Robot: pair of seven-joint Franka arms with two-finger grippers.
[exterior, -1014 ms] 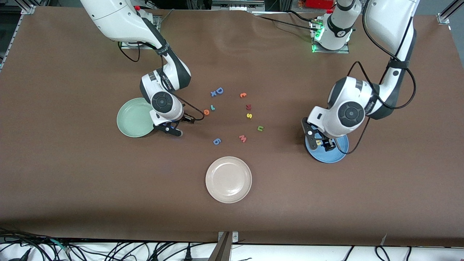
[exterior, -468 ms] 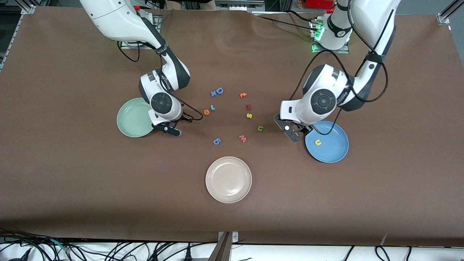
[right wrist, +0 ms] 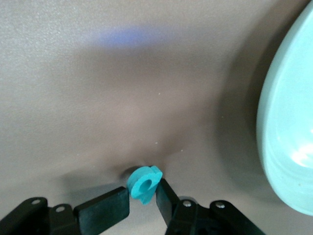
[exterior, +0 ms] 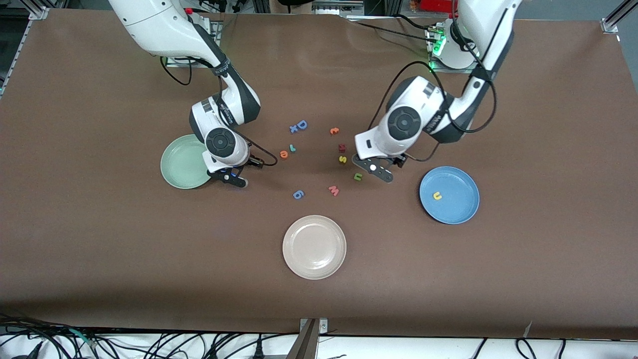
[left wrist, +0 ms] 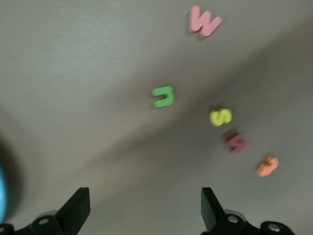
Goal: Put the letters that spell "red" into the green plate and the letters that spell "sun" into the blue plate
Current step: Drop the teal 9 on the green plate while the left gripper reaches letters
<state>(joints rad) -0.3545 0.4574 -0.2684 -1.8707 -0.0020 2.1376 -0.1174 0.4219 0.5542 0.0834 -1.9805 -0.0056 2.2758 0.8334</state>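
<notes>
From the front camera, a brown bench [exterior: 99, 249] is carrying three round plates. The pale mint-green plate [exterior: 180, 162] is lying toward the right arm's end, and the right gripper [exterior: 230, 178] is hanging over the bench just beside its rim. The medium-blue plate [exterior: 456, 202] is sitting toward the left arm's end with a tiny yellow foam "u" [exterior: 437, 196] lying in it. The left gripper [exterior: 375, 170] is hovering over the bench beside an olive-green foam "n" [exterior: 357, 176]. A yellow foam "s" [exterior: 342, 159] is lying farther from the camera than the "n", an orange foam "e" [exterior: 283, 154] and a teal-green foam "L" [exterior: 292, 147] are resting near the middle, and a cream-white plate [exterior: 314, 247] is sitting nearest the camera.

In the left wrist view, the left gripper's fingers [left wrist: 77, 208] are standing wide apart and empty above the bench.

In the right wrist view, the right gripper's fingers [right wrist: 105, 208] are pinching a teal foam letter beside the green plate.
</notes>
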